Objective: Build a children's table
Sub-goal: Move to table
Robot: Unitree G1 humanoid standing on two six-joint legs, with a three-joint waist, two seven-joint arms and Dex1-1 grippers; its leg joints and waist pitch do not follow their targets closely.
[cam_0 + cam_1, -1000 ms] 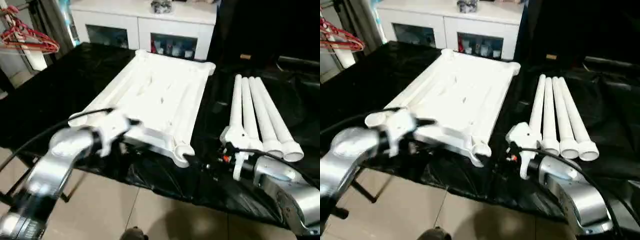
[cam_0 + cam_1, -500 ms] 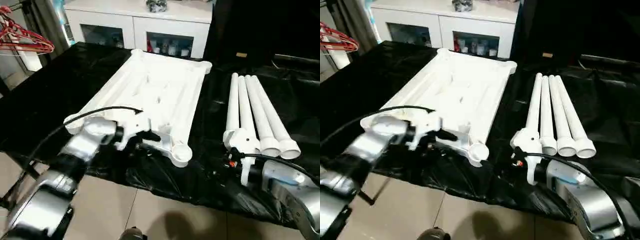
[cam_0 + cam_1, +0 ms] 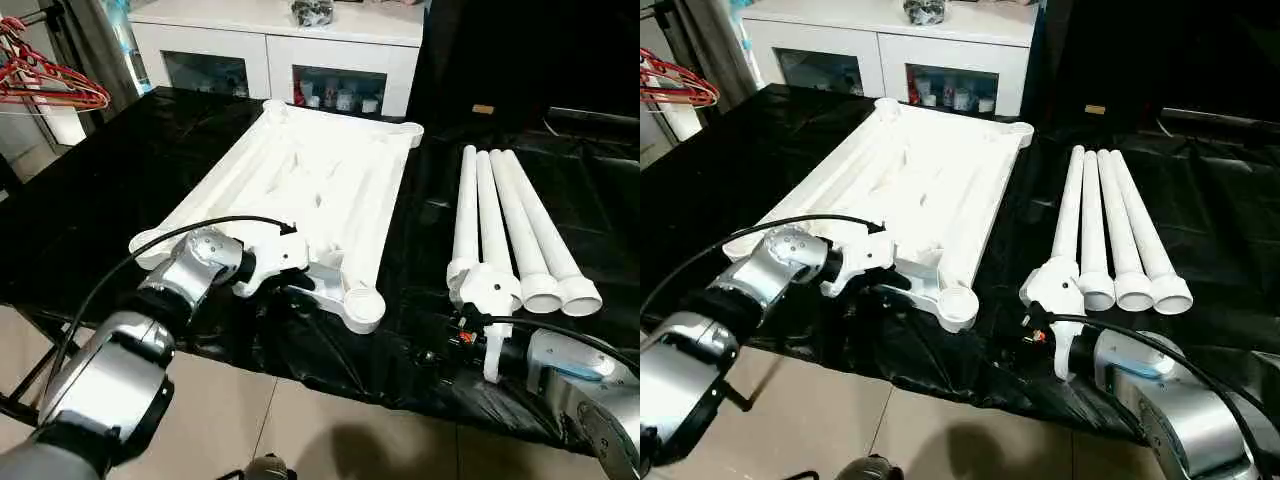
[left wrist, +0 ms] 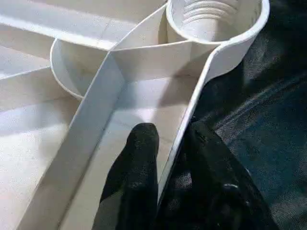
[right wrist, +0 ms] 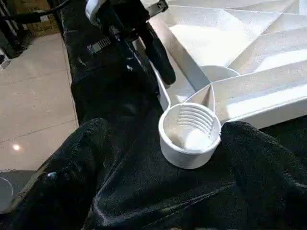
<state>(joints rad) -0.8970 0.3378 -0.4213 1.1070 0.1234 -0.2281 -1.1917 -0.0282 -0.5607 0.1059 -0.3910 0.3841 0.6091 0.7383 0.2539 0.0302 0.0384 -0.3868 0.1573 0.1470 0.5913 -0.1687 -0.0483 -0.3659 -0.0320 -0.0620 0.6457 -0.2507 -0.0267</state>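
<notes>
While the table top lies underside up on the black cloth, long axis running away from me, my left gripper is closing on its near rim; my right gripper, spread wide, faces the corner socket.

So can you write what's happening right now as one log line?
left gripper: closing on table top near rim | right gripper: open, by corner socket | legs: four, lying alongside
</notes>
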